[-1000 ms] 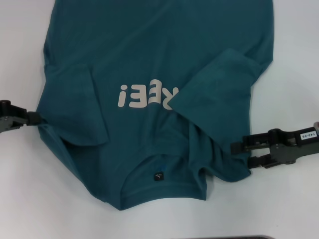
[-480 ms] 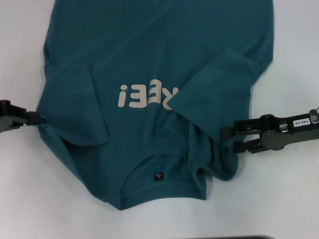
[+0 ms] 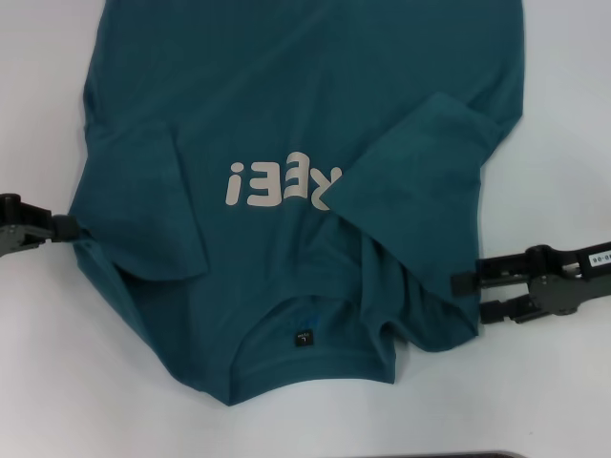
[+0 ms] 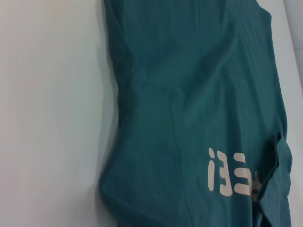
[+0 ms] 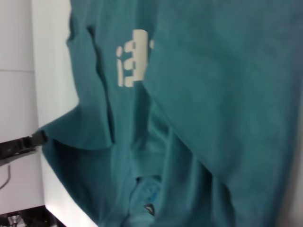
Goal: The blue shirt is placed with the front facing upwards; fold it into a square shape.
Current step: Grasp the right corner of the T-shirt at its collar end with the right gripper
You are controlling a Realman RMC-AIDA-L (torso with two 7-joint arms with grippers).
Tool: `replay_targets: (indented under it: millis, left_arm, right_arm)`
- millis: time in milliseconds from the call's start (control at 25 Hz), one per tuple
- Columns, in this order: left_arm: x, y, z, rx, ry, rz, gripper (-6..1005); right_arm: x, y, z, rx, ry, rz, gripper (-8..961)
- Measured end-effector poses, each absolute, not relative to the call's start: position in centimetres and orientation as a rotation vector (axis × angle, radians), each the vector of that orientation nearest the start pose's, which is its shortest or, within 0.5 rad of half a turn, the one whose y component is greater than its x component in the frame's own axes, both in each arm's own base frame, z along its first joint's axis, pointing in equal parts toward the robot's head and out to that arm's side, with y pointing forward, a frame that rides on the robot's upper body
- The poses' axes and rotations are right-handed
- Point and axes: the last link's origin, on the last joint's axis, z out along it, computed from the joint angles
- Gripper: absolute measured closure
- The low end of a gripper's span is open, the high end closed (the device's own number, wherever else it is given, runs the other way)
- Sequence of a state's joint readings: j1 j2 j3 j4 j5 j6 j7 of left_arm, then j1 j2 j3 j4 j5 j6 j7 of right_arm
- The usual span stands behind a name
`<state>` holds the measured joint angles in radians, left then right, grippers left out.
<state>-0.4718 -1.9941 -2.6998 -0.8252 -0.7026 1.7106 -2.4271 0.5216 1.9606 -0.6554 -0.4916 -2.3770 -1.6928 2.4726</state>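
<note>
Pinching blue shirt (image 3: 305, 114) at one shoulder edge, left gripper (image 3: 69, 229); right gripper (image 3: 466, 296) at the other, jaws spread, probably to lift and fold.

One blue shirt (image 3: 286, 114), two hands: left hand (image 3: 69, 229), right hand (image 3: 465, 296); maybe one table (image 3: 535, 401).

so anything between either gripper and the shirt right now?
Nothing visible. In the head view the left gripper is at the blue shirt's left edge, and the right gripper sits at the bunched shoulder on the right, jaws apart. Only bare white table lies around them.
</note>
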Motion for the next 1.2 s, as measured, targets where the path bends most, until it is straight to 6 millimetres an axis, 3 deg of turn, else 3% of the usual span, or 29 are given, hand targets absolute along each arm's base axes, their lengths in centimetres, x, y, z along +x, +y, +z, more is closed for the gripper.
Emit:
replay_targets:
  millis: [680, 1200]
  left_arm:
    - [-33.5, 29.4, 6.6, -2.099, -2.058, -0.413, 999]
    - [-33.4, 29.4, 6.6, -2.104, -2.057, -0.416, 1000]
  right_arm:
    - [32.4, 27.3, -0.2, -2.195, 2.396, 0.176, 11]
    - [29.8, 29.3, -1.0, -2.298, 2.306, 0.360, 12]
